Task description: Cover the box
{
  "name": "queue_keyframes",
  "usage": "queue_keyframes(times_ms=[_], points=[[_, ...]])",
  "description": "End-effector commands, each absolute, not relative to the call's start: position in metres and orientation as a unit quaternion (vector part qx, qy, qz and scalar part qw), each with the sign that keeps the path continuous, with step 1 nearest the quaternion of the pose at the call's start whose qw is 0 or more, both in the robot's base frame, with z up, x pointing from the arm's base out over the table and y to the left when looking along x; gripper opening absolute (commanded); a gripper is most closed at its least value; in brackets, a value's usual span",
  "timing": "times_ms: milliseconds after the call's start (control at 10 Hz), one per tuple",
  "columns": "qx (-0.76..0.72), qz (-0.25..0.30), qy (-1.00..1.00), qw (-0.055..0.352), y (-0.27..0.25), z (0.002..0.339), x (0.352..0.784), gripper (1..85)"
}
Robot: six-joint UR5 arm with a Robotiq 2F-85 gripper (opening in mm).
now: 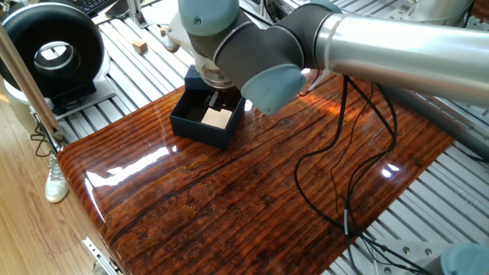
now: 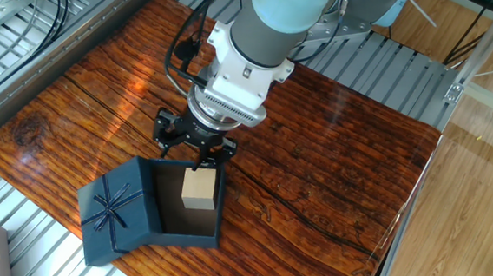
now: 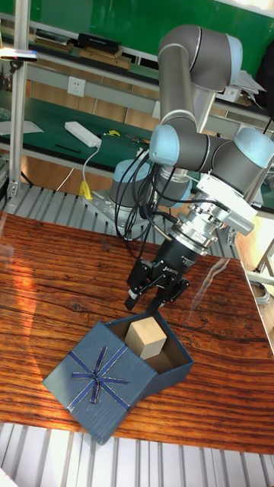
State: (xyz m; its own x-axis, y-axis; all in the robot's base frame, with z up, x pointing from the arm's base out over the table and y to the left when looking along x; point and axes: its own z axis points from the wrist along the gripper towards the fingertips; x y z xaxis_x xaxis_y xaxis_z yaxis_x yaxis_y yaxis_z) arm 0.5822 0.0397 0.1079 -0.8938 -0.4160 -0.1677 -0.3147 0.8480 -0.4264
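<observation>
Gripper [image 1: 218, 95] first, in one fixed view: it hangs right over the open box [image 1: 205, 122], its fingers dipping toward the tan block [image 1: 218, 117] inside, but the arm's bulky wrist hides most of it, so whether the jaws are open or shut cannot be told here. The box sits about midway along the far edge of the wooden table [image 1: 252, 191].

From the other fixed view the gripper [image 2: 197, 150] shows more plainly: dark fingers [image 2: 164, 133] spread, nothing between them, poised just above the box's [image 2: 192, 233] rim nearest the arm. The lid [image 2: 116, 208], navy with a ribbon bow, stands tilted against the box's left side, hinged or leaning, I cannot say which. So the lid lies to the left of the gripper and the tan block [image 2: 200, 190].

In the tall fixed view the gripper [image 3: 156, 293] is open and empty, above the box's [image 3: 171, 365] back wall, while the lid [image 3: 99, 384] slopes down toward the camera. This view shows the tan block [image 3: 146, 337] sitting lower than the walls' rim, so it should not hinder closing.
</observation>
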Motion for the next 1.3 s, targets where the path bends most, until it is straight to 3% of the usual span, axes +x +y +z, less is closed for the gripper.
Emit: queue_keyframes(times_ms=[0,200,500,900,1200], points=[[-0.21,-0.184,0.951,0.131,0.047,0.109,0.582,53.7],[-0.236,-0.212,0.938,0.142,0.038,0.117,0.593,48.7],[-0.288,-0.274,0.9,0.18,0.022,0.135,0.626,48.7],[-0.317,-0.269,0.883,0.219,0.027,0.126,0.657,48.7],[-0.323,-0.257,0.885,0.215,0.021,0.113,0.657,48.7]])
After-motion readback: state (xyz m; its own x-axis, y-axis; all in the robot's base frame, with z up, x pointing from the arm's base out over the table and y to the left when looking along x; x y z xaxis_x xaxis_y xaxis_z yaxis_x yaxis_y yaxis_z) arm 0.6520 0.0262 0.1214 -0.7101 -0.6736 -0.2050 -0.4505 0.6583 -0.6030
